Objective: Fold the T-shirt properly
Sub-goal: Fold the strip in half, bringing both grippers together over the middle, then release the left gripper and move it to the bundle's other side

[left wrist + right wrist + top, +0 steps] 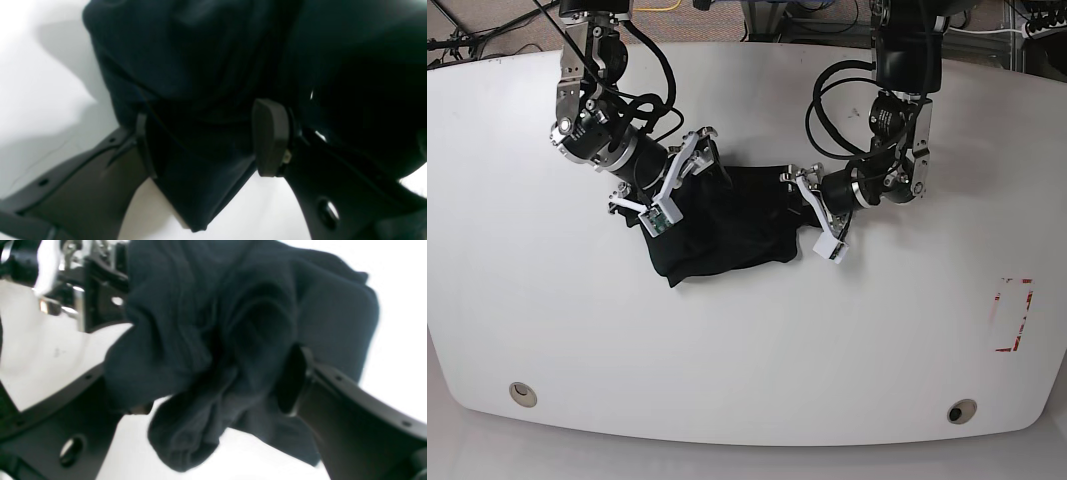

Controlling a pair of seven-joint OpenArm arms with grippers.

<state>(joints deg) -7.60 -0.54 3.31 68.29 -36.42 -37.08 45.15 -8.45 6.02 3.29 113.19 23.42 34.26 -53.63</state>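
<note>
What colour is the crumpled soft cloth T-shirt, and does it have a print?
Plain black T-shirt, no print; clearest in the base view.

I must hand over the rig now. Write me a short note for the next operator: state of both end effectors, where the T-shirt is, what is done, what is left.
Left end effector: jaws apart, T-shirt cloth between them; a firm grip cannot be confirmed.
Right end effector: jaws wide, not holding the cloth.
T-shirt: crumpled in a heap at the middle of the white table, between both arms.
Done: no neat fold visible.
Left: spread it flat, then fold.
</note>
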